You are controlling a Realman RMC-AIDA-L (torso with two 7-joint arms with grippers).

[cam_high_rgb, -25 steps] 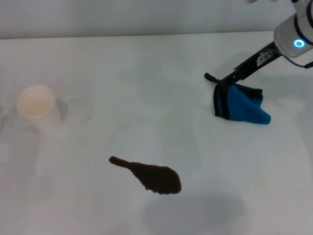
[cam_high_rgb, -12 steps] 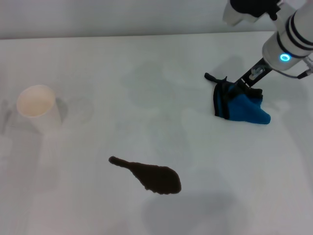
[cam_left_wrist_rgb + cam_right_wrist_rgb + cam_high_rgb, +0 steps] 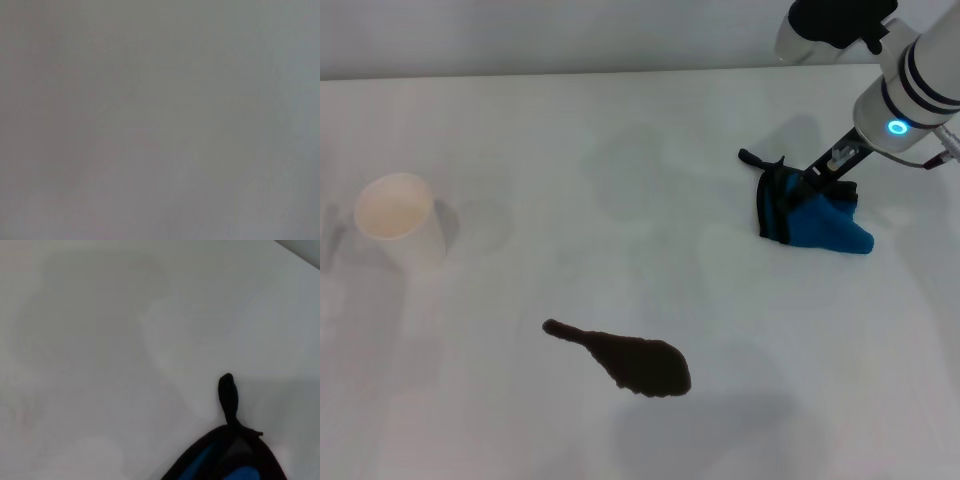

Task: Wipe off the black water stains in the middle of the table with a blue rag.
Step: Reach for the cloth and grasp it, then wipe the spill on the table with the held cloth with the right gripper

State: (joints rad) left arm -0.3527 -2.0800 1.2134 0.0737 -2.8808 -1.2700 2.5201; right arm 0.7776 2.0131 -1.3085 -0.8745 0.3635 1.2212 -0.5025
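Note:
The black water stain [image 3: 625,361] is a tadpole-shaped blotch on the white table [image 3: 620,180], front of centre, with its thin tail pointing left. The blue rag [image 3: 815,218] lies crumpled at the right, its black loop [image 3: 750,157] pointing left. My right gripper [image 3: 804,181] reaches down from the upper right and is at the rag's top edge. The right wrist view shows the rag [image 3: 220,465] and its loop [image 3: 228,396] close below. The left gripper is out of view; the left wrist view shows only plain grey.
A white paper cup [image 3: 398,219] stands upright at the left of the table. The table's far edge [image 3: 570,74] runs along the top of the head view. The right arm's white body [image 3: 910,85] hangs over the far right corner.
The right arm has swung further into view and come down closer over the rag. The rag, stain and cup have not moved.

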